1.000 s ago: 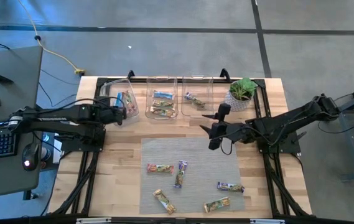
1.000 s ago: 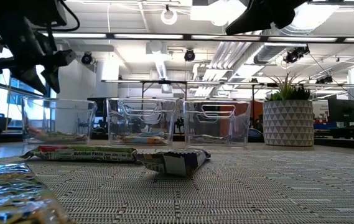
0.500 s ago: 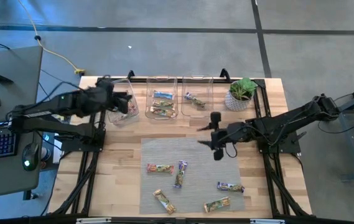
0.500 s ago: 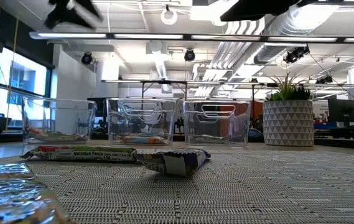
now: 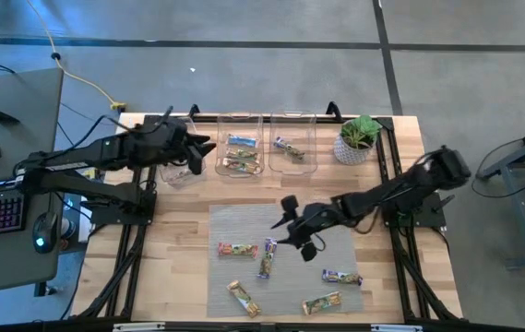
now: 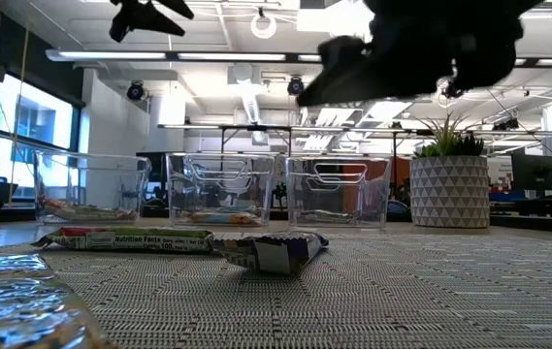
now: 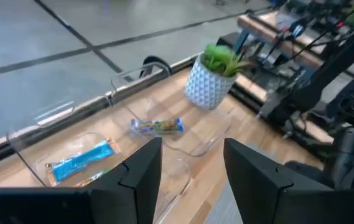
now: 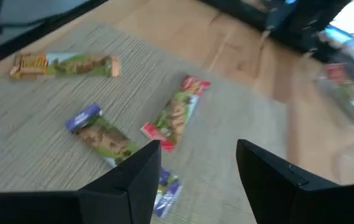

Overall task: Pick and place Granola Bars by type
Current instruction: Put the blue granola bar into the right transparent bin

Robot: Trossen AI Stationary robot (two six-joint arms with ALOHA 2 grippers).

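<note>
Bars on mat: you have five Granola Bars loose on the grey woven mat (image 5: 336, 221) — a red-pink bar (image 5: 237, 249), a purple bar (image 5: 268, 257) just beside it, a second purple bar (image 5: 341, 277) toward the right, and two green-orange bars (image 5: 244, 298) (image 5: 321, 302) near the front edge
Bars in bins: the left bin (image 5: 177, 148), middle bin (image 5: 239, 146) and right bin (image 5: 292, 143) stand in a row along the back of the table (image 5: 174, 240); a blue bar (image 7: 80, 160) lies in the middle bin and one purple bar (image 7: 157, 126) in the right bin, as your left wrist view shows them
Right gripper: your right gripper (image 5: 292, 228) hangs over the mat, above and just behind the red-pink and purple pair; in its wrist view the red-pink bar (image 8: 175, 114) lies ahead between the finger lines
Right gripper state: fingers (image 8: 130, 180) part open, nothing between them, touching nothing
Left gripper: your left gripper (image 5: 199, 153) sits raised over the gap between the left and middle bins
Left gripper state: fingers (image 7: 140, 171) parted, empty
Open room: bare mat between the bars around the right gripper; bare wood left of the mat
Edges: a potted plant (image 5: 358, 138) stands at the back right corner, beside the right bin, well apart from both grippers
</note>
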